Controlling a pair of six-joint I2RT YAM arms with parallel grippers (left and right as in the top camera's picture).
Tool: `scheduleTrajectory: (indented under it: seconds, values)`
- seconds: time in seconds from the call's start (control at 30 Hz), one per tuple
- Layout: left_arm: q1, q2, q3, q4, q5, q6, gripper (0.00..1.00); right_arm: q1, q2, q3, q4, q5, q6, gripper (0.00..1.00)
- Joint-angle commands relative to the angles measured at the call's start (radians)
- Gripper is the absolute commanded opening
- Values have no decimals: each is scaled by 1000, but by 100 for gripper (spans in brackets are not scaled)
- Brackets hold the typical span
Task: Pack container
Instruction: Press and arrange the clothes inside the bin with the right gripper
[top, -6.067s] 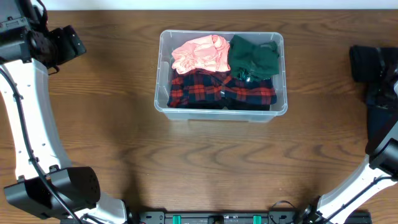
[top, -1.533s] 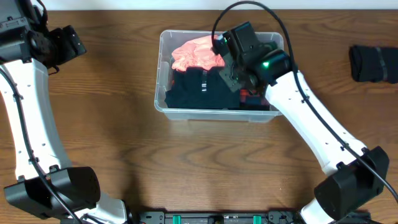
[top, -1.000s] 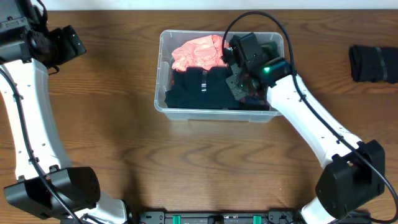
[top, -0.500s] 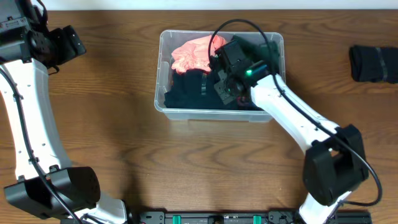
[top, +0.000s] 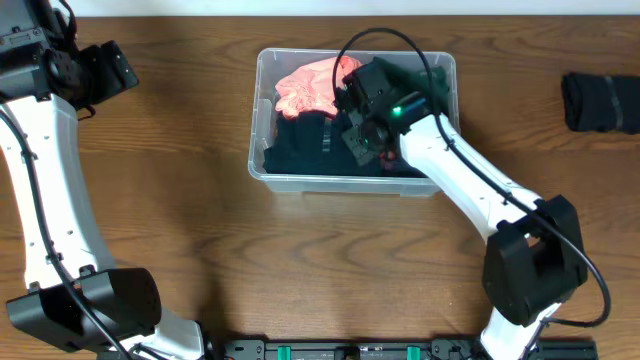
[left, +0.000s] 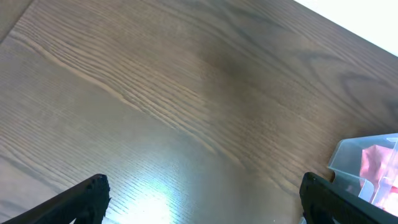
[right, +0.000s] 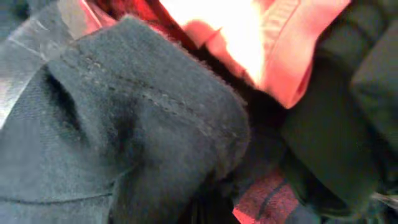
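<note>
Close against the right wrist lens the dark garment (right: 124, 124) bunches beside the pink garment (right: 249, 37); the right gripper (top: 357, 133), shut, should press that fold flat and low inside the container (top: 320, 183) at the middle of the table (top: 200, 250); farther off the left gripper (left: 202, 193) hangs wide, idle.
</note>
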Motion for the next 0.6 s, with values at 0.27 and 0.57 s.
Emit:
scheduleTrajectory:
  seconds: [0.27,0.57]
  values:
    - [3,1,1,-2,-8,1,98,69,-69,68,10,-22,2,1]
    - [3,1,1,-2,-8,1,98,98,2,68,98,-22,2,1]
